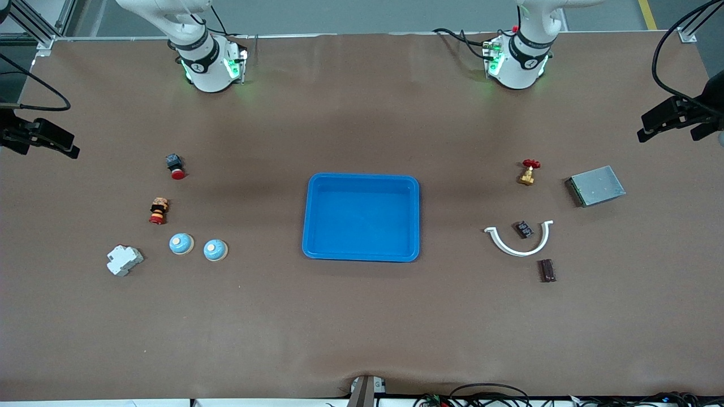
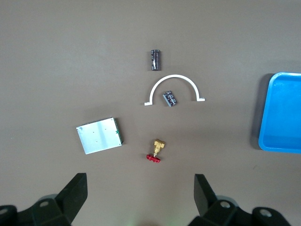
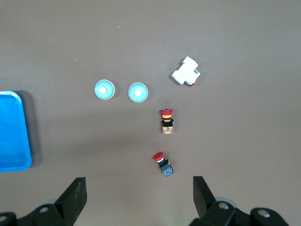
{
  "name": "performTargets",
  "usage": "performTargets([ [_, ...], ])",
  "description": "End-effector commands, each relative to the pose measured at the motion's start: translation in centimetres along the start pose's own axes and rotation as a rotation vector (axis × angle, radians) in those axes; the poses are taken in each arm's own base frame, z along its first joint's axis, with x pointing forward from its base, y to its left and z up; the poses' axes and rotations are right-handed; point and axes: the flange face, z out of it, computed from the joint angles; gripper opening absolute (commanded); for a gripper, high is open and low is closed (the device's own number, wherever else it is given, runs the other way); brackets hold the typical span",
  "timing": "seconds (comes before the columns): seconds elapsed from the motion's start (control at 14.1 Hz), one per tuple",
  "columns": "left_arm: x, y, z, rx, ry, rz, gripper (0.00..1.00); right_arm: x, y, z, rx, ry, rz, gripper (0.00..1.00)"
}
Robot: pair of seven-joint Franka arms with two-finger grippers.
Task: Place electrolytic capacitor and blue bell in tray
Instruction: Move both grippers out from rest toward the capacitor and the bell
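The bright blue tray (image 1: 362, 177) lies empty at the table's middle; its edge shows in the left wrist view (image 2: 282, 113) and the right wrist view (image 3: 11, 132). Two blue bells (image 1: 181, 243) (image 1: 215, 250) sit side by side toward the right arm's end (image 3: 137, 92) (image 3: 104, 89). The dark cylindrical electrolytic capacitor (image 1: 546, 270) lies toward the left arm's end (image 2: 155, 60). My left gripper (image 2: 140, 186) is open and empty, high over the table by the brass valve. My right gripper (image 3: 139, 188) is open and empty, high over the table by a red push button. Both grippers show in the front view.
Toward the left arm's end: a brass valve with red handle (image 1: 529, 172), a grey metal box (image 1: 595, 185), a white curved clip (image 1: 519, 242) around a small dark module (image 1: 524, 229). Toward the right arm's end: two red push buttons (image 1: 175, 166) (image 1: 159, 211), a white breaker (image 1: 124, 260).
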Motion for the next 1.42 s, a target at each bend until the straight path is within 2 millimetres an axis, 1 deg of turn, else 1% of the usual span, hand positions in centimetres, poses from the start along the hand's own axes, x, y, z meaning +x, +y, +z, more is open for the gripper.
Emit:
performTargets([
  [0.0, 0.2, -0.1, -0.3, -0.006, 0.005, 0.017, 1.00, -0.2, -0.2, -0.2, 0.005, 0.003, 0.001, 1.00],
  [0.42, 0.3, -0.2, -0.4, -0.003, 0.008, 0.015, 1.00, -0.1, -0.1, -0.3, 0.005, 0.009, 0.013, 1.00],
  [0.57, 0.7, -0.3, 0.3, -0.008, -0.006, 0.017, 1.00, -0.1, -0.1, -0.4, 0.003, 0.009, 0.017, 1.00],
  [0.71, 0.8, -0.2, 0.5, -0.011, -0.007, 0.016, 1.00, -0.1, 0.0, -0.6, 0.004, 0.012, 0.023, 1.00],
  [0.85, 1.5, -0.1, 1.6, -0.012, -0.027, 0.017, 1.00, -0.1, 0.5, -0.9, 0.005, 0.015, 0.032, 1.00],
  [0.92, 1.8, -0.2, 2.3, -0.014, -0.041, 0.016, 1.00, 0.0, 0.4, -0.8, 0.004, 0.014, 0.029, 1.00],
  [0.99, 2.5, -0.3, 3.5, -0.016, -0.064, 0.014, 1.00, 0.0, 0.4, -0.8, 0.002, 0.014, 0.028, 1.00],
  [1.13, 2.7, -0.2, 3.9, -0.027, -0.072, 0.014, 1.00, 0.1, 0.2, -0.6, 0.002, 0.009, 0.023, 1.00],
  [1.2, 3.1, -0.3, 4.6, -0.025, -0.084, 0.012, 1.00, 0.2, 0.2, -0.4, 0.003, 0.006, 0.015, 1.00],
  [1.35, 3.2, -0.4, 5.0, -0.018, -0.090, 0.014, 1.00, 0.2, 0.1, 0.1, 0.001, -0.006, 0.012, 1.00],
])
